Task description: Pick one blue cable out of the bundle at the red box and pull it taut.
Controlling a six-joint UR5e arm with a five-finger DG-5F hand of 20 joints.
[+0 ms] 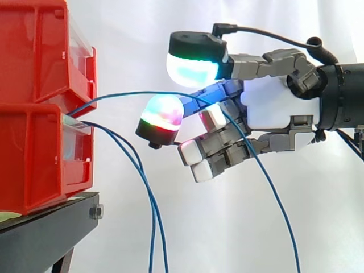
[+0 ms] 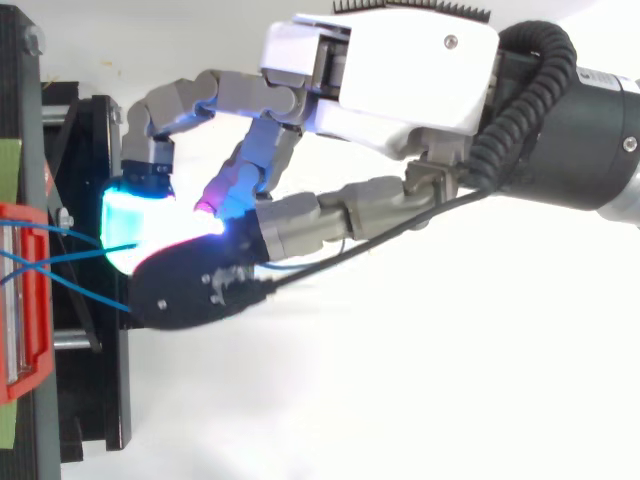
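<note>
Robot hand (image 1: 278, 102) level, fingers curled, blue cable (image 1: 131, 94) hooked over lower pad (image 1: 163, 114).

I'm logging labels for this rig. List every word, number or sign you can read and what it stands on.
None readable. The red bins, the black stand, the blue cables and the hand show no words, numbers or signs.
The clear panel on the lower bin's front is too blurred to tell whether it carries print.

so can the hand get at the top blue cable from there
Probably yes: the top blue cable arcs from the red bins right across the hand, nothing between; the two other cables hang lower.
</note>
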